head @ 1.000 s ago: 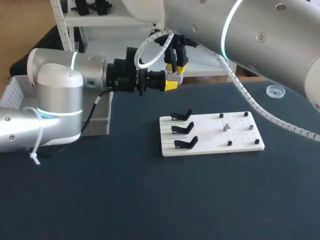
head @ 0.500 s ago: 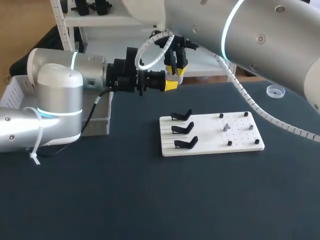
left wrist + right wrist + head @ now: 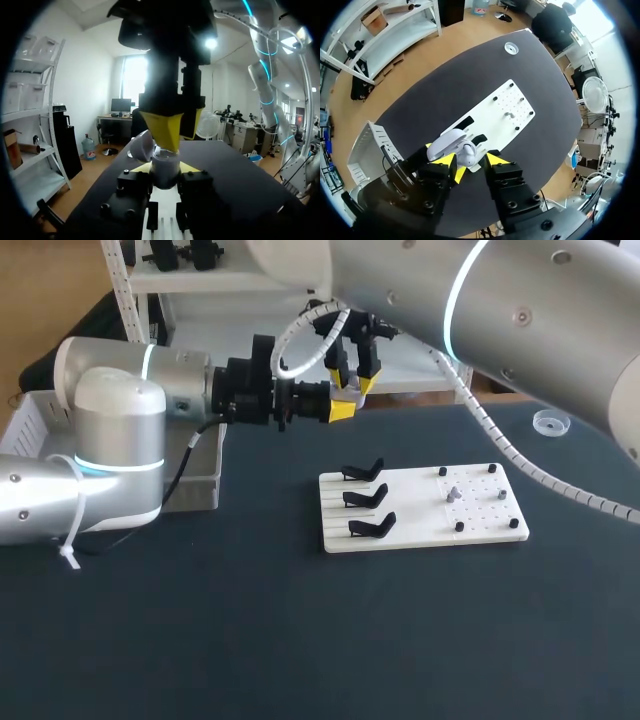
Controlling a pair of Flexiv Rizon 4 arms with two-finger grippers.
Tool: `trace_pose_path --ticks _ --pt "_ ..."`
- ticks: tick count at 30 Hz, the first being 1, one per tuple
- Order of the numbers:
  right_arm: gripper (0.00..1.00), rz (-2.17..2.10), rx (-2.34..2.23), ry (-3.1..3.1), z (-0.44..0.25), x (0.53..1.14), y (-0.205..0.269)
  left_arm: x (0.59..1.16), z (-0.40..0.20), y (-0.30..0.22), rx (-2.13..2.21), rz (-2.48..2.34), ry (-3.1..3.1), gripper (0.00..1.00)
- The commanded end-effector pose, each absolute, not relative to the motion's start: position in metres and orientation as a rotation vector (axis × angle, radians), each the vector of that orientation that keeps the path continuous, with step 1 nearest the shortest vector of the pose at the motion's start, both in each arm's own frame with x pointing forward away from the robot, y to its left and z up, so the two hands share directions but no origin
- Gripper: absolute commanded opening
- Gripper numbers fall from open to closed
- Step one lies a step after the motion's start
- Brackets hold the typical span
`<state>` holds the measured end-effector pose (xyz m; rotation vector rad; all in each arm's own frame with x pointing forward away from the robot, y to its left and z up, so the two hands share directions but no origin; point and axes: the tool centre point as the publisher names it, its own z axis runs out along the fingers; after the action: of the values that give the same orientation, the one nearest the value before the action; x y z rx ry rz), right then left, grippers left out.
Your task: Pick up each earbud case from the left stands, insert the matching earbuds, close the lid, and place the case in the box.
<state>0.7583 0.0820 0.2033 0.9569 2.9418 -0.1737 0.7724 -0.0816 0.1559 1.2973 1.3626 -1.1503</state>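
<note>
The left gripper [image 3: 338, 408] is clamped from two sides on the white rounded plastic earbud case [image 3: 468, 153], held up in the air with its lid [image 3: 447, 141] seemingly tipped open. The right gripper [image 3: 352, 386] hangs just above it, touching or nearly so; whether it grips anything I cannot tell.

The likely trouble is right here: a push from above that lands off-centre could twist the smooth case out of the left grip, or strain the open lid at its hinge; the two grippers are so close that a small sideways slip would knock them together; a dropped case would fall to the dark table [image 3: 300, 640].

Below and ahead of the left gripper lies the white flat pegboard [image 3: 410, 522], its three black angled stands [image 3: 365, 498] bare and well apart from both grippers; the grey open plastic box [image 3: 195, 490] sits well back behind the left gripper, with free air between; the small clear round dish [image 3: 548, 422] lies farthest, beyond the right gripper, near the table's far edge.
</note>
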Motion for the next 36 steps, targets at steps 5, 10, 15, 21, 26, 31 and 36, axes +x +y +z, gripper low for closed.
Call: trace_pose_path --ticks 5,10,15,21,26,31,36 --pt "0.36 -0.189 0.956 2.946 0.209 0.762 0.084 0.772 0.156 -0.082 1.295 -1.148 1.362 0.00" --pt "0.37 -0.171 0.954 2.942 0.213 0.760 0.085 0.772 0.156 -0.082 1.295 -1.148 1.362 0.00" --pt "0.41 -0.135 0.945 2.952 0.217 0.751 0.088 0.772 0.156 -0.082 1.295 -1.148 1.362 0.00" --pt "0.41 -0.137 0.941 2.965 0.214 0.742 0.086 0.772 0.156 -0.082 1.295 -1.148 1.362 0.00" --pt "0.39 -0.153 0.971 2.961 0.211 0.745 0.081 0.772 0.156 -0.082 1.295 -1.148 1.362 0.00" --pt "0.39 -0.161 0.986 2.954 0.211 0.749 0.078 0.772 0.156 -0.082 1.295 -1.148 1.362 0.00" --pt "0.39 -0.146 0.989 2.949 0.215 0.748 0.077 0.772 0.156 -0.082 1.295 -1.148 1.362 0.00"
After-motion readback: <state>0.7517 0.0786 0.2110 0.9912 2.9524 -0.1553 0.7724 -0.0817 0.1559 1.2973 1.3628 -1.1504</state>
